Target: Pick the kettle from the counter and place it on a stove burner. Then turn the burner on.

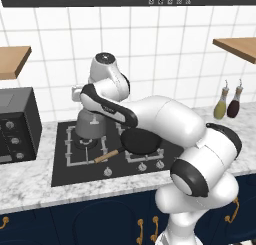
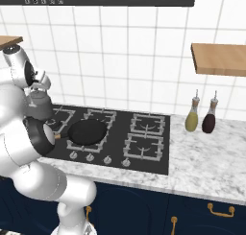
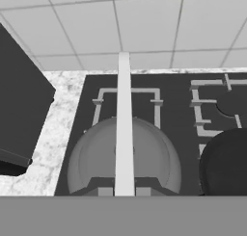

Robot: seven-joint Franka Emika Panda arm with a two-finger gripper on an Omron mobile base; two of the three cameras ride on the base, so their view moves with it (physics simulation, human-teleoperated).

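The gripper (image 3: 124,191) is clamped on the handle (image 3: 124,124) of the kettle (image 1: 90,125), which sits on or just over the burner (image 1: 86,144) at the cooktop's (image 2: 158,157) nine o'clock, so release and burner ignition remain.

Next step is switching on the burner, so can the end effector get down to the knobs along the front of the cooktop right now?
Probably not yet. The end effector is shut on the kettle handle over the cooktop's left side. The knobs themselves look unobstructed, though the pan handle lies just behind them.
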